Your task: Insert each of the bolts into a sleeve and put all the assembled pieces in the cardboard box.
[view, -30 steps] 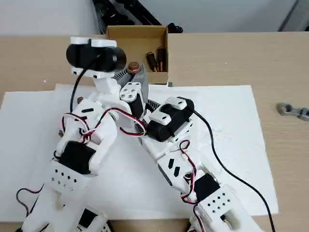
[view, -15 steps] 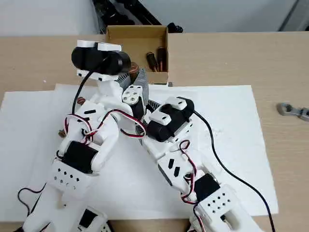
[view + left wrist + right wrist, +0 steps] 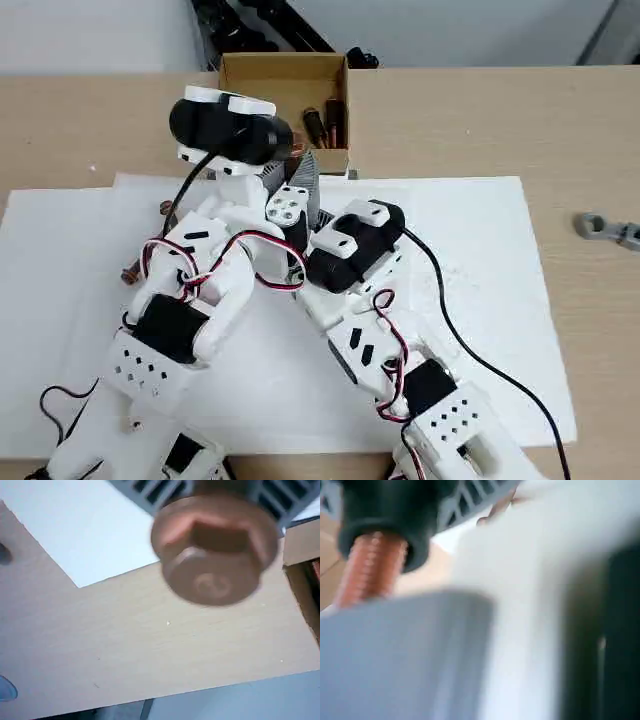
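A copper bolt (image 3: 215,555) shows its hexagonal head in the left wrist view, with my left gripper (image 3: 215,495) shut on it by the grey ribbed fingers (image 3: 150,490). In the high view my left gripper (image 3: 300,165) hangs just in front of the cardboard box (image 3: 285,62), near its front wall. In the right wrist view a black sleeve (image 3: 385,520) has the bolt's copper thread (image 3: 367,572) sticking out of it. My right arm (image 3: 350,245) sits close behind, its gripper hidden under the left arm. Assembled pieces (image 3: 325,125) lie inside the box.
Two small loose copper parts (image 3: 165,207) (image 3: 130,272) lie on the white sheet (image 3: 480,260) left of the left arm. A metal tool (image 3: 600,228) rests on the wooden table at the far right. The box's corner (image 3: 300,540) is near the held bolt.
My left arm has swung to the right with the bolt, bringing it closer to the box's front wall. The right arm has hardly moved.
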Motion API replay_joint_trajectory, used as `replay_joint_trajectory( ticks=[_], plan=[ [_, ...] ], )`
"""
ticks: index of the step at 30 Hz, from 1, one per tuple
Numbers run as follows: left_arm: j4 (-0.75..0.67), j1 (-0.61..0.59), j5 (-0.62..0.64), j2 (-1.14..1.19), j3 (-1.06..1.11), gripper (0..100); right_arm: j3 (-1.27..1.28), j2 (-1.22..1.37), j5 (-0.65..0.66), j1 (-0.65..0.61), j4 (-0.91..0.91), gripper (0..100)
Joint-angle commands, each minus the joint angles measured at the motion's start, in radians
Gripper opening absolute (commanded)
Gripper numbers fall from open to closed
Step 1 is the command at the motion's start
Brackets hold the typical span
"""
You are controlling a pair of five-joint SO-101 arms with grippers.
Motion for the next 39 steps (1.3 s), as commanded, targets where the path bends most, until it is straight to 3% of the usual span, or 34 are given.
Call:
replay_joint_trajectory(
  ticks=[1, 9, 16, 23, 33, 39],
  plan=[
    [0.011, 0.014, -0.008, -0.017, -0.058, 0, -0.018, -0.001, 0.0, -0.007, -0.027, 0.3],
    [0.12, -0.005, -0.006, -0.017, -0.12, 0, -0.018, -0.001, 0.0, -0.008, -0.03, 0.3],
    [0.127, -0.005, -0.006, -0.017, -0.127, 1, -0.018, -0.001, 0.0, -0.01, -0.028, 0.3],
    [0.163, -0.011, -0.002, -0.012, -0.127, 11, -0.02, -0.001, 0.0, -0.01, -0.027, 0.3],
    [0.192, -0.014, 0.0, -0.011, -0.128, 15, -0.035, 0.002, 0.0, -0.007, -0.024, 0.3],
    [0.187, -0.163, 0.0, -0.011, -0.196, 14, -0.086, 0.012, 0.002, -0.005, -0.022, 0.3]
  ],
)
